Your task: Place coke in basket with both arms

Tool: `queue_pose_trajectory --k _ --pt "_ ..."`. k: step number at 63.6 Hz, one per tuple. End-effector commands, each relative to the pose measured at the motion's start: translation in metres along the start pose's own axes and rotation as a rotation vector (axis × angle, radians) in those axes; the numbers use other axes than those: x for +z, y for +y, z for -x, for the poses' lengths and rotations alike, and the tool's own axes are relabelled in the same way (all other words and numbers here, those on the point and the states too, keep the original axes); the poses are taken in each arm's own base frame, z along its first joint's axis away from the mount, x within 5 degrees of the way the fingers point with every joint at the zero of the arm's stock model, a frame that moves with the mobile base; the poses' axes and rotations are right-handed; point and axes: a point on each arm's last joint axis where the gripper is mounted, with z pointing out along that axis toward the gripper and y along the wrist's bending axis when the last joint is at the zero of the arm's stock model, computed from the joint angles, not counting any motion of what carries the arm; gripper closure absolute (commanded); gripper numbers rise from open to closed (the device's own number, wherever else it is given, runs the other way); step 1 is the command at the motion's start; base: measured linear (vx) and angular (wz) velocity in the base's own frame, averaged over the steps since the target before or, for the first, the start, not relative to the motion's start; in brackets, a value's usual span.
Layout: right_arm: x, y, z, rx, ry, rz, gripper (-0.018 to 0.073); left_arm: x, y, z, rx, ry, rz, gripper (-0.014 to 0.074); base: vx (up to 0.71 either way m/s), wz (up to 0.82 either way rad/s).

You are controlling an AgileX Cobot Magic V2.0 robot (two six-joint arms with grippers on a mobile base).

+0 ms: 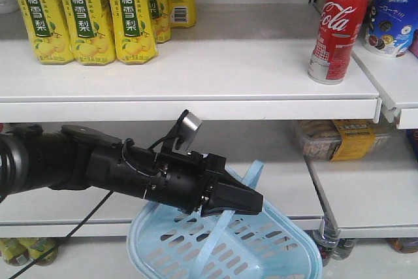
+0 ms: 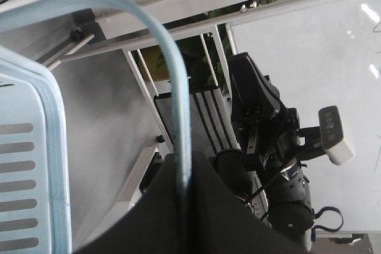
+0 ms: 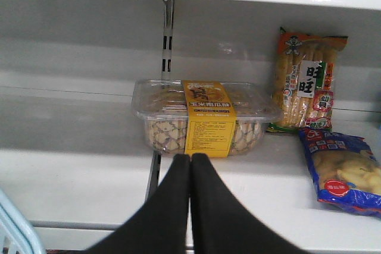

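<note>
Left gripper point(image 1: 243, 200) clamps thin handle point(image 1: 221, 228) of light blue slotted plastic basket point(image 1: 287, 228); right gripper point(image 3: 190, 160) jaws pressed together, empty. We'd lift it to the tall red Coca-Cola can point(image 1: 336, 27), spreading first.

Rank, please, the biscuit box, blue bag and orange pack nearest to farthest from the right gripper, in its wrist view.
1. Biscuit box, straight ahead of the right gripper.
2. Blue bag, front right.
3. Orange pack, back right.

Black arm point(image 1: 98, 164) bears silver-faced camera point(image 1: 190, 123), thin cable point(image 1: 83, 219).
</note>
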Motion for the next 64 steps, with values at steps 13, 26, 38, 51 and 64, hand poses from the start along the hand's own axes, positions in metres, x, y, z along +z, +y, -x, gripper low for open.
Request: queue_pose_trajectory --k 13,26,38,51,64 --pt "-0.0007 -0.0005 0.0045 -0.013 -0.075 -0.010 0.0569 -0.0076 -0.0303 0.0097 0.017 -0.096 -0.117 0.0602 0.01 0.01" --pt "-0.0007 -0.0005 0.0045 -0.013 -0.075 -0.010 0.0569 -0.0076 -0.0303 0.0097 0.017 -0.096 -0.117 0.0602 0.00 0.01" --pt "-0.0007 -0.0005 0.0045 -0.013 -0.075 -0.010 0.0569 -0.0076 -0.0303 0.0097 0.017 -0.096 -0.117 0.0602 0.00 0.00" --pt "-0.0007 -0.0005 0.0045 -0.013 -0.075 -0.010 0.0569 -0.0076 -0.0303 0.0097 0.017 -0.096 -0.117 0.0602 0.00 0.00" --pt "-0.0007 -0.0005 0.0045 -0.013 -0.075 -0.010 0.0569 -0.0076 -0.0303 0.0097 0.017 -0.096 -0.117 0.0602 0.00 0.00"
